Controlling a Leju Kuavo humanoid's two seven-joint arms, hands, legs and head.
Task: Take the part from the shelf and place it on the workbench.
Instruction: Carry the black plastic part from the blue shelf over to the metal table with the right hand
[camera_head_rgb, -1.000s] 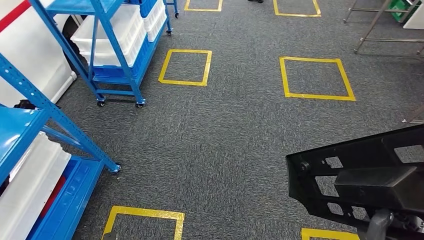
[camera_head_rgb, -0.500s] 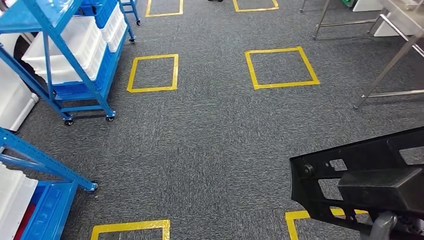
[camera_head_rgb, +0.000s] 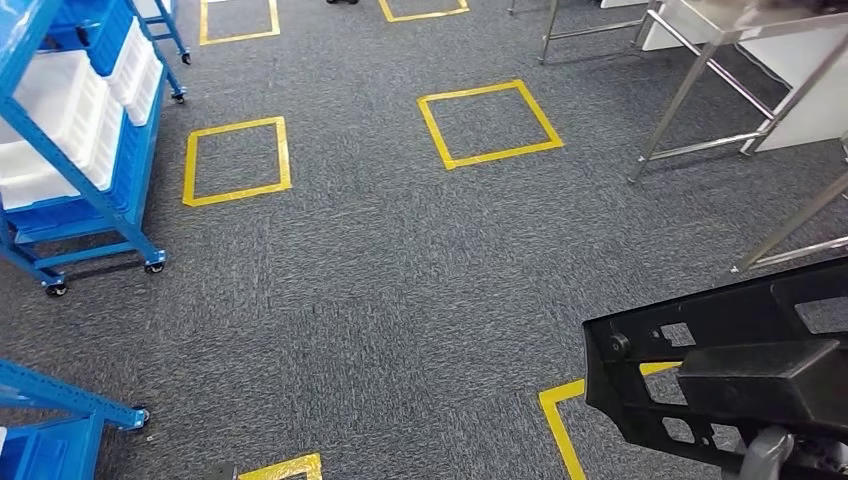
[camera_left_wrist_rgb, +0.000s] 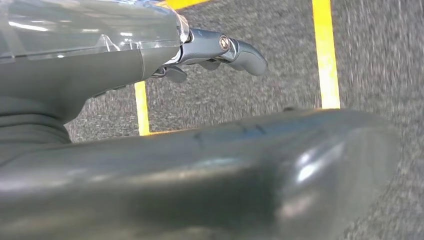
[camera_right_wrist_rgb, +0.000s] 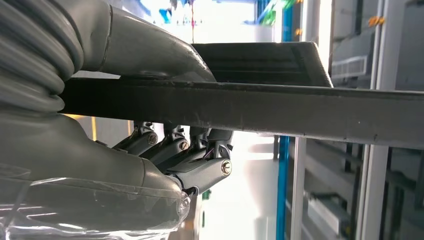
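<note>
The part (camera_head_rgb: 720, 375) is a long black plastic frame with rectangular cut-outs, held level at the lower right of the head view above the carpet. My right hand (camera_right_wrist_rgb: 125, 165) grips it: the thumb lies over its top edge and the fingers (camera_right_wrist_rgb: 200, 172) curl under the part (camera_right_wrist_rgb: 280, 107). A small piece of that right hand (camera_head_rgb: 765, 455) peeks out beneath the frame. My left hand (camera_left_wrist_rgb: 100, 65) hangs over the floor with its fingers (camera_left_wrist_rgb: 240, 50) apart and nothing in it. The steel-legged workbench (camera_head_rgb: 700, 70) stands at the far right.
A blue wheeled shelf (camera_head_rgb: 110, 190) with white bins stands at the far left, and the foot of another blue shelf (camera_head_rgb: 70, 405) is at the near left. Yellow tape squares (camera_head_rgb: 490, 122) mark the grey carpet. A second steel leg (camera_head_rgb: 790, 225) crosses the right edge.
The whole picture has slid left as the camera turned right: shelves drift off to the left and the steel bench legs come in. The part stays held in the same place.
</note>
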